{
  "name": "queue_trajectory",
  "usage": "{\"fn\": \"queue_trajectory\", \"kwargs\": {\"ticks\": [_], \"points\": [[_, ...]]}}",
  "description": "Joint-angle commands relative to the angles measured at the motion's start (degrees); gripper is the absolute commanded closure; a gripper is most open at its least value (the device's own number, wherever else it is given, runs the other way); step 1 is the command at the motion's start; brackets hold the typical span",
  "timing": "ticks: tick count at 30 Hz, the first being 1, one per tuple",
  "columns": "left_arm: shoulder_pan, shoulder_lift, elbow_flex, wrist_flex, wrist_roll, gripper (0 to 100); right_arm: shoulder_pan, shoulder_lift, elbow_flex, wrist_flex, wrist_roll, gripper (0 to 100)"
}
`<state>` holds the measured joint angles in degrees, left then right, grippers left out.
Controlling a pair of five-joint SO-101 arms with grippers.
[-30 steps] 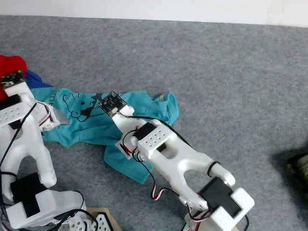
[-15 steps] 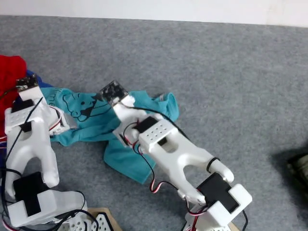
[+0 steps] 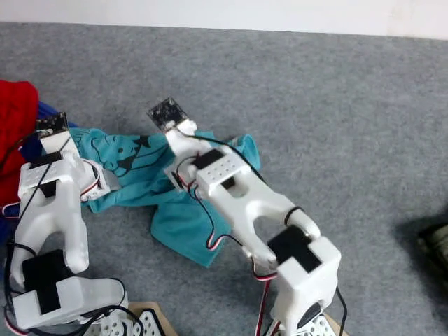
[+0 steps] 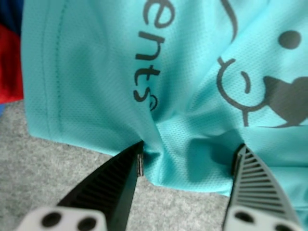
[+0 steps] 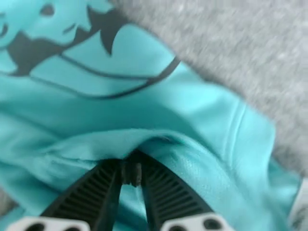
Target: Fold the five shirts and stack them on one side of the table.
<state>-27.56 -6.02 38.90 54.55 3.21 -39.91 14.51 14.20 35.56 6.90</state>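
The teal shirt (image 3: pixel 136 185) lies crumpled on the table (image 3: pixel 336 105) between the arms. The right hand (image 5: pixel 131 173) pinches a fold; the left hand (image 4: pixel 190 163) gapes wide over its hem. A one-sided pull could bunch it further.

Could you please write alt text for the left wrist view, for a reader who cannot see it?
The left gripper is open, its two dark fingers either side of a bunched edge of a teal shirt with dark print. The shirt lies on a grey table, with red cloth beside it.
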Motion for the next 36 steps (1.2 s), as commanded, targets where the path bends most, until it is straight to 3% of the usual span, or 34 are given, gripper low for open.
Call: {"fn": "queue_trajectory", "kwargs": {"ticks": [1, 14, 19, 25, 29, 33, 36], "points": [[1.1, -0.8, 0.8, -0.8, 0.5, 70, 1.1, -0.5, -7.3, -0.7, 0.0, 97.7], [1.1, -0.8, 1.8, -2.8, 0.5, 70, 1.1, -1.5, -7.0, -1.4, 3.1, 97.8], [1.1, -0.8, 1.8, -2.8, 0.5, 70, -1.3, -18.0, 2.4, 11.2, 2.8, 99.1], [2.2, -0.9, -0.5, -2.4, 2.9, 70, -4.0, -37.9, 25.5, 6.5, 2.7, 99.1], [2.2, -2.2, -5.2, 0.1, 6.4, 70, -0.8, -40.4, 30.4, 5.3, 1.0, 98.5], [4.7, -8.3, -6.3, 3.2, 6.5, 70, 4.5, -37.1, 29.2, 4.4, -0.8, 90.8], [6.0, -15.0, -6.1, 5.2, 6.5, 70, 7.0, -33.5, 28.2, 1.3, -0.6, 90.5]]}}
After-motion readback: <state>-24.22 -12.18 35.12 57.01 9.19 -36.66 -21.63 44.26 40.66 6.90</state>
